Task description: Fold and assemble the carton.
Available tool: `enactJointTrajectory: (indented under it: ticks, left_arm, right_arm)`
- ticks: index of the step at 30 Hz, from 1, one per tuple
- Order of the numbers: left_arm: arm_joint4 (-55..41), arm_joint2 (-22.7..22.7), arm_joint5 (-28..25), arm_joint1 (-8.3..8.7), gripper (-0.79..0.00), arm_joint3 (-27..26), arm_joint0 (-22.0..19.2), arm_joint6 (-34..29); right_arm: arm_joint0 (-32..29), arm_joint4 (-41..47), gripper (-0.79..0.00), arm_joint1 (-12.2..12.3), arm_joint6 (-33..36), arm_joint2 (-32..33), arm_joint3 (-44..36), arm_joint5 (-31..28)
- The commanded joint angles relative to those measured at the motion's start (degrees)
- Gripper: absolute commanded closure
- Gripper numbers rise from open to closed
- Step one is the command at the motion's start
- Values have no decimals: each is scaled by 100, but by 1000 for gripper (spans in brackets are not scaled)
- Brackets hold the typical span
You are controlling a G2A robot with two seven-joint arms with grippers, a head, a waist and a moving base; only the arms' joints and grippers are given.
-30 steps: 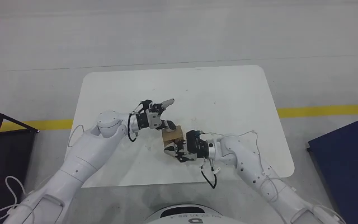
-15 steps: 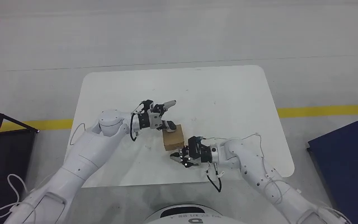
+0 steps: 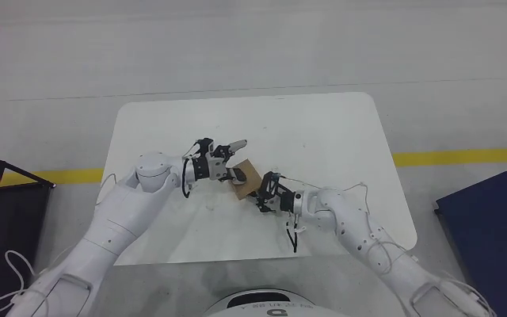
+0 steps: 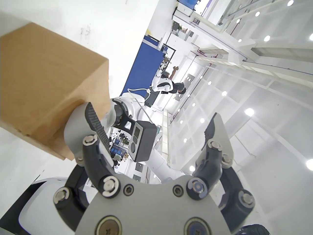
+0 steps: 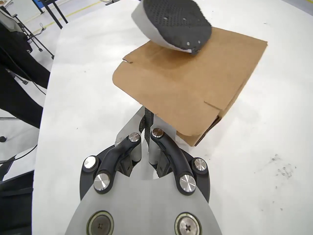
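on white table (image 3: 341,135), carton (image 3: 245,175) between left hand (image 3: 235,159) and right hand (image 3: 263,194)

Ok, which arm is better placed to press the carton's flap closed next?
Right. The right gripper, shut, sits at the overhanging flap edge of the carton; the left gripper, open, has one finger pressed on top, probably steadying it.

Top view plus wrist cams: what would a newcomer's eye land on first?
The brown carton in the middle of the white table, sitting between the two arms. The left gripper is open, with one finger resting against the carton. The right gripper is shut at the carton's near edge.
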Motion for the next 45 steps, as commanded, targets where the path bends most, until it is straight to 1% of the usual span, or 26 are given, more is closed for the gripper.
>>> enactJointTrajectory:
  ticks: [1, 6, 9, 13, 18, 22, 29, 33, 37, 41, 45]
  left_arm:
    - [30, -50, 23, 10, -785, -20, 32, 26]
    - [56, -139, 66, 19, -785, -75, 102, 43]
    - [60, -169, 86, 15, -785, -98, 131, 58]
    - [91, -174, 117, 2, -785, -94, 143, 62]
    - [108, -173, 120, -20, -785, -94, 147, 57]
    - [133, -174, 136, -35, -785, -92, 147, 43]
    - [116, -247, 86, -48, -785, -120, 192, 48]
    - [-56, -482, -87, -30, -785, -197, 266, 117]
    - [-137, -878, -233, 39, -785, -315, 425, 257]
    - [-68, -1185, -160, 115, -785, -411, 610, 271]
    - [-42, -1318, -137, 145, -785, -490, 773, 269]
  right_arm:
    - [29, 17, 0, -6, -5, 6, 8, -30]
    - [-11, -111, 0, 75, -5, 185, 54, -310]
    - [-100, -308, 0, 166, 194, 385, -5, -282]
    - [-314, -265, 0, 295, 163, 755, -379, -376]
    - [-609, -239, 0, 410, 132, 1119, -1012, -329]
    - [-760, -242, 0, 449, 169, 1215, -1397, -344]
    - [-793, -258, 0, 459, 301, 1224, -1521, -285]
    - [-797, -349, 0, 460, 339, 1219, -1586, -200]
    - [-829, -472, 0, 461, 335, 1207, -1719, -75]
    - [-838, -542, 0, 457, 273, 1200, -1880, 12]
    - [-905, -616, 0, 464, -48, 1325, -2099, 272]
